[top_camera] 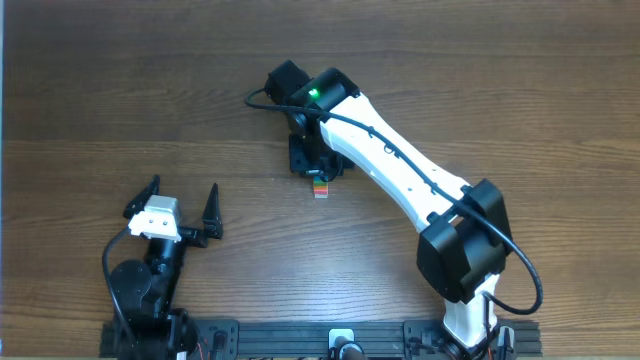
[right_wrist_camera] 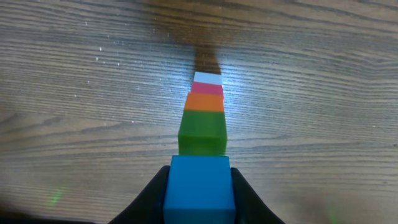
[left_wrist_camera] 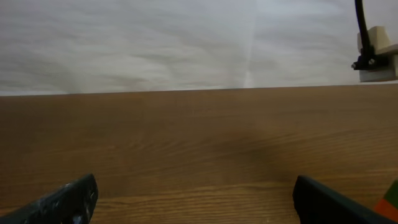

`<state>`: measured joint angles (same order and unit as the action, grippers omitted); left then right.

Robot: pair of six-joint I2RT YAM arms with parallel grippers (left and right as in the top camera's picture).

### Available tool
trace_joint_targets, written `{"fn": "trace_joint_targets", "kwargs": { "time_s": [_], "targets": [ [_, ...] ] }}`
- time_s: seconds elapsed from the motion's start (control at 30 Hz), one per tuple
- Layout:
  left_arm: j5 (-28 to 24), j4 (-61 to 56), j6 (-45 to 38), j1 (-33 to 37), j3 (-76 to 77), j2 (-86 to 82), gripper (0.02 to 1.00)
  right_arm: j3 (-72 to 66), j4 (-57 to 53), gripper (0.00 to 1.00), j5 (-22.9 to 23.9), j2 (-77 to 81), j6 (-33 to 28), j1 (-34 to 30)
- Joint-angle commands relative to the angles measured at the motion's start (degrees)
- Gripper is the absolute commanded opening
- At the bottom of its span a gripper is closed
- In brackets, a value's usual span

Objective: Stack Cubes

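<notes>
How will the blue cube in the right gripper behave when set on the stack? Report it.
Probably rigid: the blue cube keeps crisp flat faces while held by the right gripper. Likely apt to tip: the stack of coloured cubes under it is tall and one cube wide.

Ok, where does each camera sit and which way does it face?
Top view: fixed overhead, looking down on the wooden table; both arms show, left hand open, right hand over the cube stack.
Left wrist view: low, looking level across the table to a pale wall; own fingers at the corners.
Right wrist view: looking steeply down the stack; own fingers grip the blue cube.
Shared: top and right wrist views both show the stack.
</notes>
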<state>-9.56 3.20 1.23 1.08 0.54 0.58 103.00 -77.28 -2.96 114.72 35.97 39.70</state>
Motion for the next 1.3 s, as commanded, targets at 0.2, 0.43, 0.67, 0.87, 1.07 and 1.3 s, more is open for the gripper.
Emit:
{"fn": "trace_joint_targets", "kwargs": {
  "time_s": [0.2,0.43,0.67,0.87,1.07,1.3],
  "targets": [
    [0.2,0.2,-0.8,-0.2,-0.2,-0.4,1.0,-0.8,0.6,0.235,-0.4,0.8,0.0,0.5],
    [0.2,0.2,-0.8,-0.2,-0.2,-0.4,1.0,-2.2,1.8,0.24,-0.4,0.8,0.0,0.5],
    [0.2,0.3,-0.8,-0.2,-0.2,-0.4,1.0,-2.4,2.1,0.237,-0.4,0.8,-0.1,0.5],
    [0.2,0.2,-0.8,-0.2,-0.2,-0.4,1.0,-2.5,2.2,0.242,-0.4,0.8,-0.2,0.5],
    [0.2,0.3,-0.8,-0.2,-0.2,-0.4,1.0,-3.1,2.9,0.24,-0.4,0.8,-0.3,0.5],
    [0.2,0.3,-0.8,-0.2,-0.2,-0.4,0.998,-3.4,3.1,0.242,-0.4,0.8,-0.3,0.3]
  ]
}}
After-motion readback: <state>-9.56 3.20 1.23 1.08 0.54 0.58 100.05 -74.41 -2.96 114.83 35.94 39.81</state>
